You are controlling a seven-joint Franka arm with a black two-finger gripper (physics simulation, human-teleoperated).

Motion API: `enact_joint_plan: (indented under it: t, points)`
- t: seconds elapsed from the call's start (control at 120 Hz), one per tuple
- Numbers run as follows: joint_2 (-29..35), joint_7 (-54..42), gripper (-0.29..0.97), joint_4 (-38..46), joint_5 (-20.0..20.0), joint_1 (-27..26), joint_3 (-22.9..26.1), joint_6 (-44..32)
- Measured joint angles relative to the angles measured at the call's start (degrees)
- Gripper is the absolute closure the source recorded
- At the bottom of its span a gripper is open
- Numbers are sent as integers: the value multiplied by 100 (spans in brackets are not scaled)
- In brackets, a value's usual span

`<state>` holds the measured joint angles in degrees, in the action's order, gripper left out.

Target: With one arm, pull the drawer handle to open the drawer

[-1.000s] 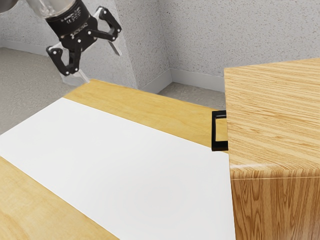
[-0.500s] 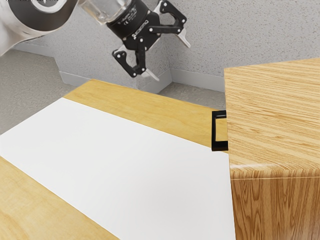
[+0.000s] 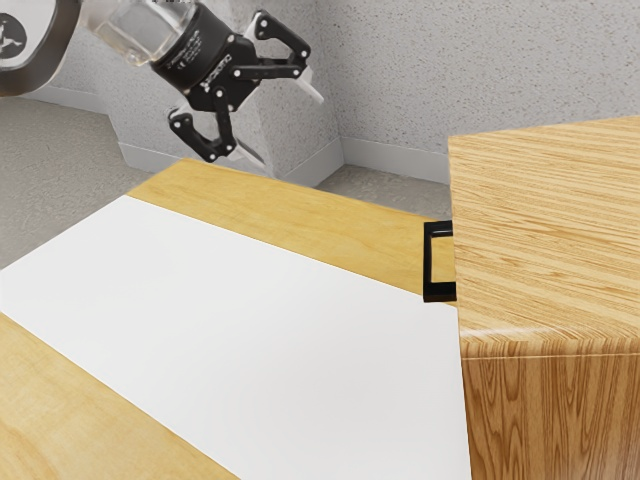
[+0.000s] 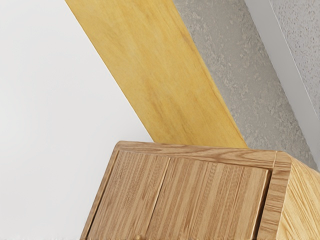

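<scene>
A wooden cabinet (image 3: 545, 300) stands at the exterior view's right on the table. A black drawer handle (image 3: 436, 262) juts from its face toward the exterior view's left. My black gripper (image 3: 283, 124) hangs open in the air at the upper left, well above the table's far edge and far from the handle, with nothing between its fingers. In the wrist view the cabinet (image 4: 200, 195) shows its panelled front ahead of my hand.
A white mat (image 3: 220, 330) covers most of the wooden table (image 3: 310, 225). Grey floor (image 3: 385, 190) and a speckled wall (image 3: 470, 70) lie beyond the table's far edge. Open room lies between my gripper and the cabinet.
My gripper swung from the upper left toward the cabinet half a second ago, then drew back left and slightly down. The cabinet and handle have not moved.
</scene>
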<state>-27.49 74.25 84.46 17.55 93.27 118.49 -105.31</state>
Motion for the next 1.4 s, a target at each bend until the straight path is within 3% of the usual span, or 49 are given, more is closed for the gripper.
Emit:
enact_joint_plan:
  t: [0.517, 0.767, 0.892, 1.083, 1.4]
  points:
    - [-395, -121, 6, 1138, -564, 42, -17, -1172]
    - [-803, -392, 10, 1418, -505, -229, 14, -1303]
    - [-1082, -493, 13, 1435, -293, -639, -124, -1360]
    - [-1402, -613, 18, 1618, -87, -840, -270, -1403]
    - [-1471, -735, 25, 1618, 127, -1356, -566, -1487]
